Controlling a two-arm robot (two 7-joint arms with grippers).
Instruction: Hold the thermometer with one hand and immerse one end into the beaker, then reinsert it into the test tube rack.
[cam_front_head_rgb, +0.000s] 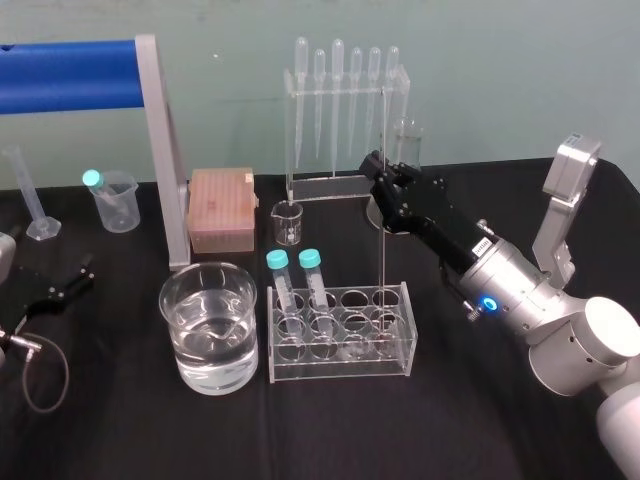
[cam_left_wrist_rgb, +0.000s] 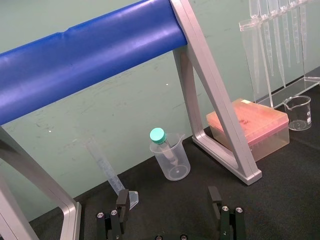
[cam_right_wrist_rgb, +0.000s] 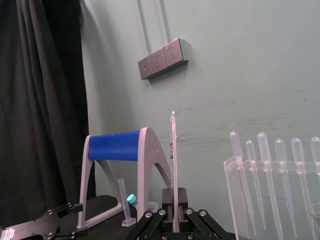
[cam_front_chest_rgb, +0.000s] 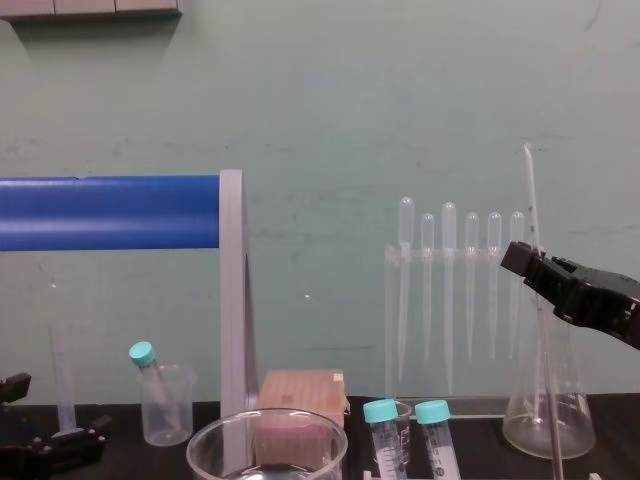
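Note:
The thermometer (cam_front_head_rgb: 383, 260) stands upright, and its lower end reaches down into the right end of the clear test tube rack (cam_front_head_rgb: 340, 375). My right gripper (cam_front_head_rgb: 383, 182) is shut on its upper part, coming in from the right. In the right wrist view the scaled rod (cam_right_wrist_rgb: 173, 160) rises from between the black fingers (cam_right_wrist_rgb: 181, 196). In the chest view the thermometer (cam_front_chest_rgb: 531, 200) sticks up above the right gripper (cam_front_chest_rgb: 530, 262). The beaker (cam_front_head_rgb: 208, 272), holding water, stands left of the rack. My left gripper (cam_left_wrist_rgb: 169, 205) rests open at the table's left, holding nothing.
Two teal-capped tubes (cam_front_head_rgb: 285, 290) fill the rack's left holes. Behind it are a pipette stand (cam_front_head_rgb: 340, 110), a small glass beaker (cam_front_head_rgb: 287, 222), a conical flask (cam_front_chest_rgb: 548, 410) and a pink tip box (cam_front_head_rgb: 222, 210). A blue roller frame (cam_front_head_rgb: 70, 75), plastic beaker (cam_front_head_rgb: 115, 200) and measuring cylinder (cam_front_head_rgb: 30, 195) stand left.

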